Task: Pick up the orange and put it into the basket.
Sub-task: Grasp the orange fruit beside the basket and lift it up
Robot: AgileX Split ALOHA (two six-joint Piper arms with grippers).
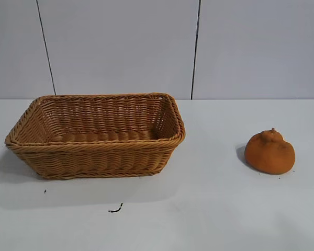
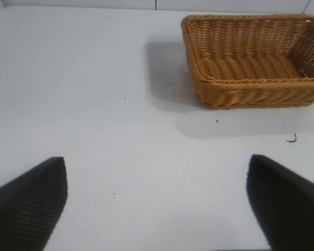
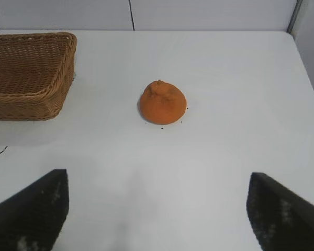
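Note:
The orange (image 1: 270, 151), dull orange-brown with a knob on top, sits on the white table at the right; it also shows in the right wrist view (image 3: 163, 102). The wicker basket (image 1: 94, 146) stands at the left, empty; it also shows in the left wrist view (image 2: 240, 83) and the right wrist view (image 3: 26, 99). Neither arm shows in the exterior view. My right gripper (image 3: 158, 180) is open and empty, well back from the orange. My left gripper (image 2: 157, 170) is open and empty, well back from the basket.
A small dark scrap (image 1: 115, 209) lies on the white table (image 1: 209, 209) in front of the basket. A grey panelled wall stands behind the table. The table's right edge shows in the right wrist view (image 3: 303, 57).

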